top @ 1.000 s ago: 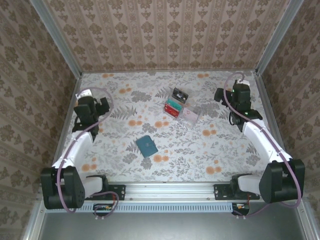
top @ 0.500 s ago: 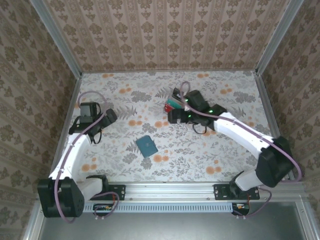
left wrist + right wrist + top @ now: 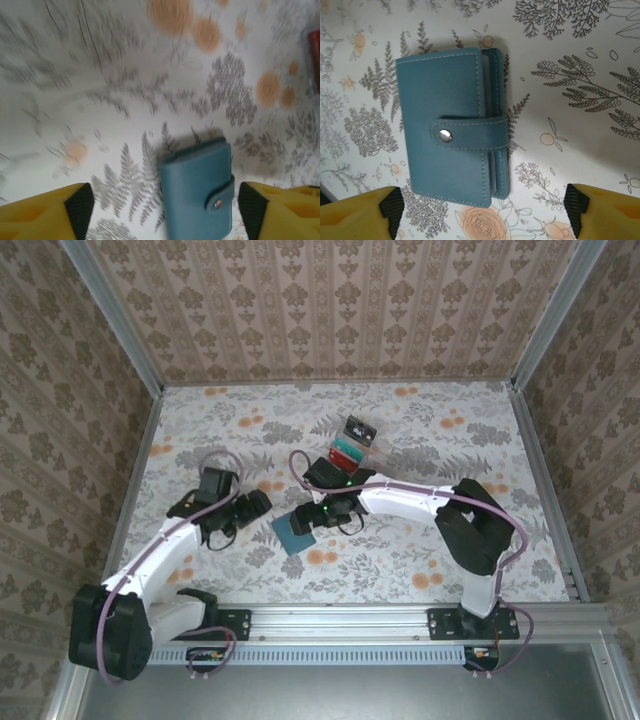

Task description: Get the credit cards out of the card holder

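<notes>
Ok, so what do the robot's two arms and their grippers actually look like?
Both arms have white tubular links between chunky black joint housings: left arm, right arm. A mauve cable loops along each, and small green lights glow near the right wrist. From the wrist cameras, the fingers are bright yellow with black pads.
</notes>
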Tool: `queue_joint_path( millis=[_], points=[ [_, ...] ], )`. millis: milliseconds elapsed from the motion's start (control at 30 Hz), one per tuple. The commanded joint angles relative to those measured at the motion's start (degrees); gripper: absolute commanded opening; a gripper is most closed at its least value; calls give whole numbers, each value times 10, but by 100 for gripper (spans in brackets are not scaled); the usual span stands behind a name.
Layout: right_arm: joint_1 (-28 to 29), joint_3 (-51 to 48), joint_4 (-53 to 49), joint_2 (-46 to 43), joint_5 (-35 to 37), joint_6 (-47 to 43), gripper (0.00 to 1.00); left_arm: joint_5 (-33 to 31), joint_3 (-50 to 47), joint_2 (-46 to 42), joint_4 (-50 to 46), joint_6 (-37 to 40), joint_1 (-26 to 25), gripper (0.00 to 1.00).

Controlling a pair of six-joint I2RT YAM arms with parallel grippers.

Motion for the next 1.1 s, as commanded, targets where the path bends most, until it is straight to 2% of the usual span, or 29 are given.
queue_joint_path(
  millis=[0,200,300,533,900,1067],
  points=[
    [-3,29,-1,21,-7,10,83,32,-41,6,67,-82,-30,73],
    [-3,55,-10,56,-11,11,62,44,-62,36,125,-111,-81,58],
    [-5,57,-7,68,-17,16,53,51,-74,48,153,-123,-89,52],
    [-11,51,3,83,-35,28,42,59,-107,53,194,-139,-90,47],
    [-32,19,18,86,-58,51,38,127,-149,63,351,-155,-77,47],
    [-44,12,23,84,-65,61,37,152,-150,59,408,-167,-74,38]
  ],
)
